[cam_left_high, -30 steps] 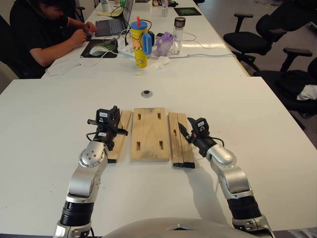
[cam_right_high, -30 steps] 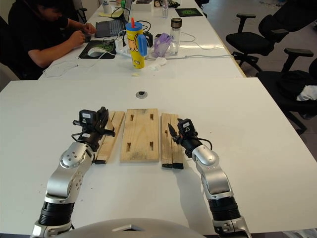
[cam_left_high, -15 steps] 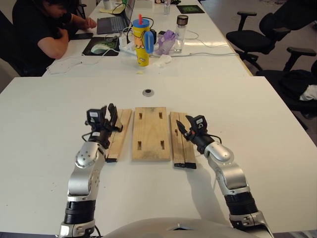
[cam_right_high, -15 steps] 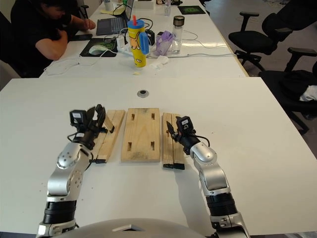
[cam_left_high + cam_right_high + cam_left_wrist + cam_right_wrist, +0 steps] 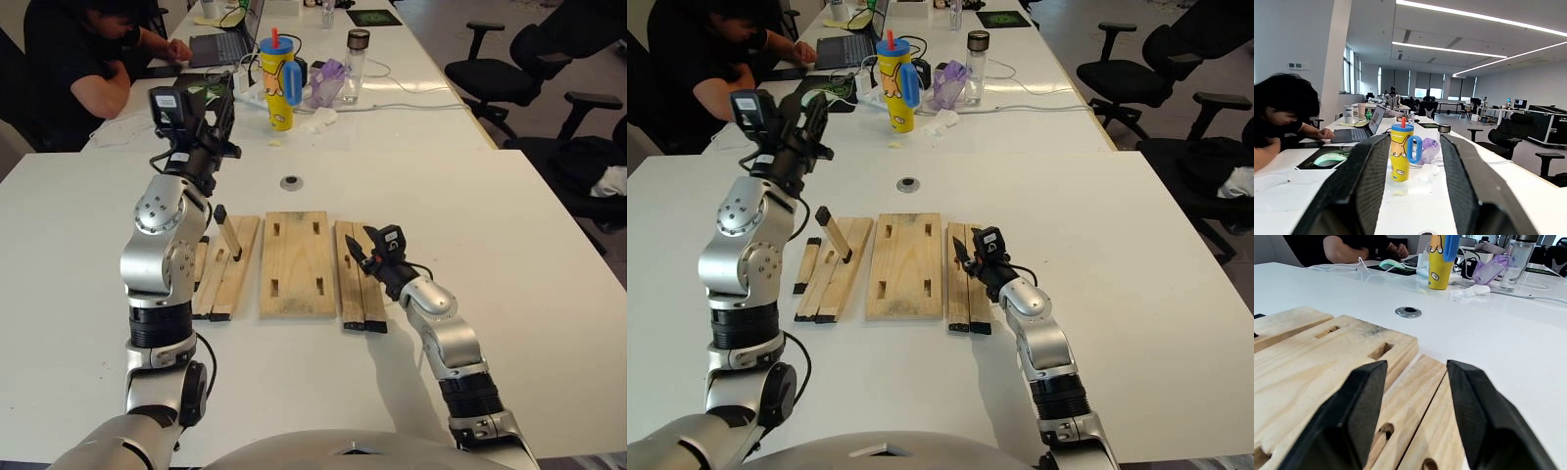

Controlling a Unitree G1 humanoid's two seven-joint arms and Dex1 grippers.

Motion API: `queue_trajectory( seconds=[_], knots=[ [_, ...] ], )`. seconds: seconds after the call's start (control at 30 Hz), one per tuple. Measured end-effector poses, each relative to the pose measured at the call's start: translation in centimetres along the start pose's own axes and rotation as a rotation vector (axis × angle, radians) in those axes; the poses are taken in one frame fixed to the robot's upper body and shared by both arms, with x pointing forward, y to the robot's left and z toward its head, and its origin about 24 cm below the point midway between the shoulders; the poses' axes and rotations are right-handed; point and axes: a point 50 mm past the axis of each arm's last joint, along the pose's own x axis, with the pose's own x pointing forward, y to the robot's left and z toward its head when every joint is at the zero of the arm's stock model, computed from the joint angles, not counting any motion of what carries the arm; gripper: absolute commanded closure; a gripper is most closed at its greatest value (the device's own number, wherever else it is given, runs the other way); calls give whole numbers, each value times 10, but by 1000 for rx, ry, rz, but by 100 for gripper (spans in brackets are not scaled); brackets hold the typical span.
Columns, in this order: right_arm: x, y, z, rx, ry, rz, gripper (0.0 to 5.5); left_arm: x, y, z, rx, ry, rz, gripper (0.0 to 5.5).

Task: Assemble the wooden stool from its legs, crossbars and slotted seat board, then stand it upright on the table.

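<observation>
The slotted seat board (image 5: 297, 262) lies flat mid-table. To its left lie several wooden legs and crossbars (image 5: 214, 284); one piece (image 5: 228, 235) with a black end cap stands tilted, set in the slot of a leg. Two more legs (image 5: 357, 276) lie side by side to the right of the board. My left gripper (image 5: 217, 103) is raised high above the left pieces, open and holding nothing; its fingers (image 5: 1366, 181) frame the far table. My right gripper (image 5: 364, 251) hovers low over the far end of the right legs (image 5: 1415, 406), open, with the seat board (image 5: 1312, 362) beside it.
A round cable grommet (image 5: 291, 183) sits beyond the board. On the far table stand a yellow cup (image 5: 277, 86), a bottle (image 5: 354, 64) and cables, with a person working at a laptop. Office chairs (image 5: 509, 69) stand to the right of the tables.
My left arm has risen from the left pieces to well above the table. One left piece now stands tilted and the others lie where they were. The right gripper has hardly moved.
</observation>
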Motion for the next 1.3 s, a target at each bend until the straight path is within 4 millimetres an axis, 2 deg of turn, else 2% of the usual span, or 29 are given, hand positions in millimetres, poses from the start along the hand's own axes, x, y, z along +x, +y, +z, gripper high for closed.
queue_trajectory(
  seconds=[0.2,0.37,0.5,0.53,0.57,0.6,0.67,0.73,0.9,1.0,1.07,1.2,1.3],
  knots=[
    [3,-1,3,-23,-12,-2,325,0,0,2,16,2,-4,363],
    [3,0,2,-19,-14,-1,325,8,2,32,34,-107,-3,363],
    [3,1,2,-19,-14,-1,325,8,-1,36,27,-123,-11,363],
    [3,1,2,-18,-16,0,325,8,-3,31,22,-104,-15,363],
    [3,1,2,-19,-16,0,325,4,-4,15,21,-38,-20,363],
    [3,1,2,-19,-17,1,325,0,-4,-5,8,48,-18,363],
    [3,2,2,-20,-18,5,325,-24,-2,-63,-32,292,9,363],
    [3,3,1,-18,-16,7,325,-35,-2,-74,-33,301,14,363],
    [4,2,3,-25,-18,5,325,-31,-8,-72,-101,274,2,363],
    [5,1,2,-26,-15,5,325,-24,-14,-67,-128,262,-11,363],
    [6,1,0,-23,-6,4,325,-19,-13,-55,-130,214,1,363],
    [6,1,0,-22,-5,5,325,-5,-7,7,-68,-50,10,363],
    [6,1,0,-22,-6,4,325,2,-2,44,-27,-189,21,363]
  ],
)
